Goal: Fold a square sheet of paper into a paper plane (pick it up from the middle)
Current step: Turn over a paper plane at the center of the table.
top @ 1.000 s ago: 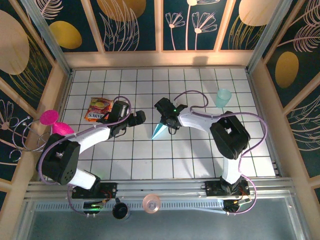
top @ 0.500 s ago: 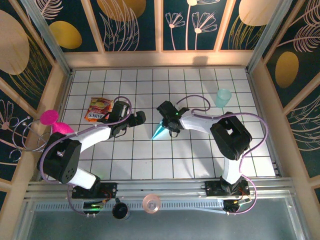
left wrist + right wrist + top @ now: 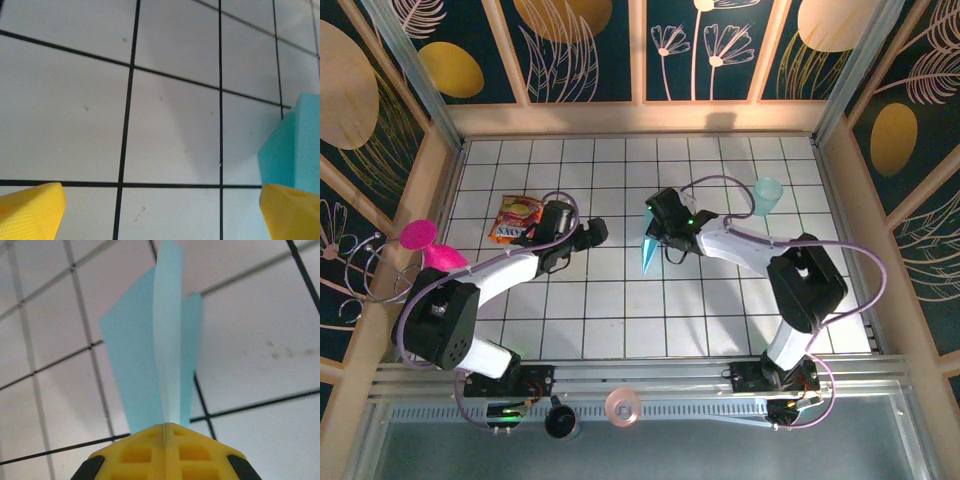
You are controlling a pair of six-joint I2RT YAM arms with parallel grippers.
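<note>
The light-blue paper plane (image 3: 647, 252) is a narrow pointed dart hanging over the middle of the tiled table, its tip pointing toward the near edge. My right gripper (image 3: 658, 234) is shut on its wide end. In the right wrist view the creased wings (image 3: 160, 355) rise straight out of the closed yellow fingertips (image 3: 165, 429). My left gripper (image 3: 598, 233) stands open a tile to the left of the plane, holding nothing. The left wrist view shows its two yellow fingertips (image 3: 31, 210) far apart over bare tiles. A corner of the blue paper (image 3: 295, 145) sits at the right edge of that view.
A red-and-yellow snack packet (image 3: 518, 218) lies at the left of the table behind the left arm. A translucent pale-teal cup (image 3: 767, 195) stands at the back right. A pink object (image 3: 425, 243) sits on the left wall's ledge. Wooden walls enclose the table.
My right gripper has carried the plane a little to the right and farther back, and its tip now points more straight toward the near edge. The left gripper has barely shifted.
</note>
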